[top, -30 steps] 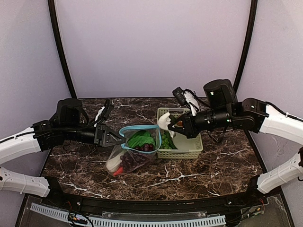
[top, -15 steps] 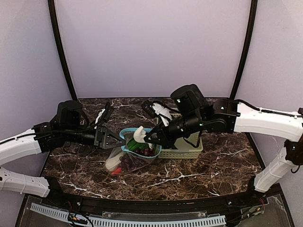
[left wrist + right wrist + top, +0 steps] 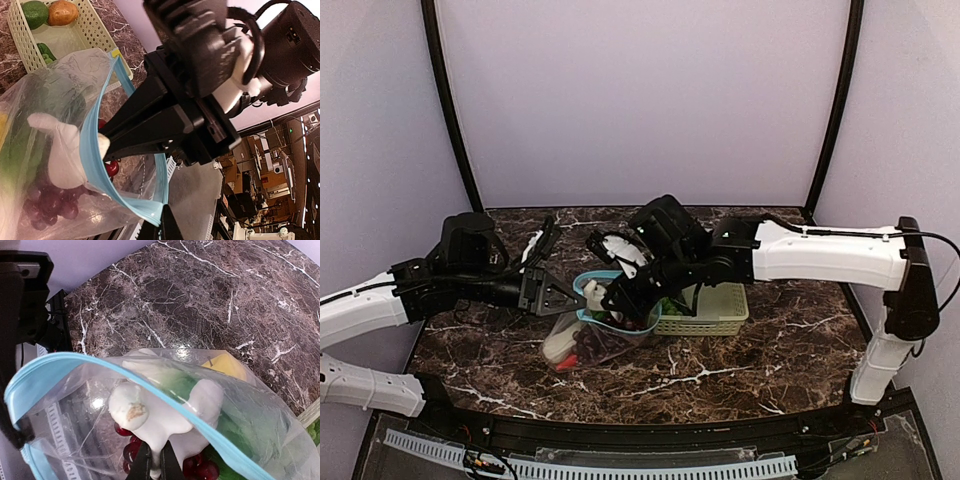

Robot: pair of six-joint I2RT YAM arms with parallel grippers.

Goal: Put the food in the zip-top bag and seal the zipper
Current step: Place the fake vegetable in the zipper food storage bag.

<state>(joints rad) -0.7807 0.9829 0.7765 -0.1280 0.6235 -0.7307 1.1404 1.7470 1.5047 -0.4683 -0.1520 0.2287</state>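
Partway there, I'd say. My left gripper is pinched on the rim of the zip-top bag at centre frame, propping its mouth wide. My right gripper is clamped on the white bulb, just inside the zipper. In the bag are grapes, leafy green and lemon. The basket, upper left, holds potato and green pieces. Sealing is not yet begun.
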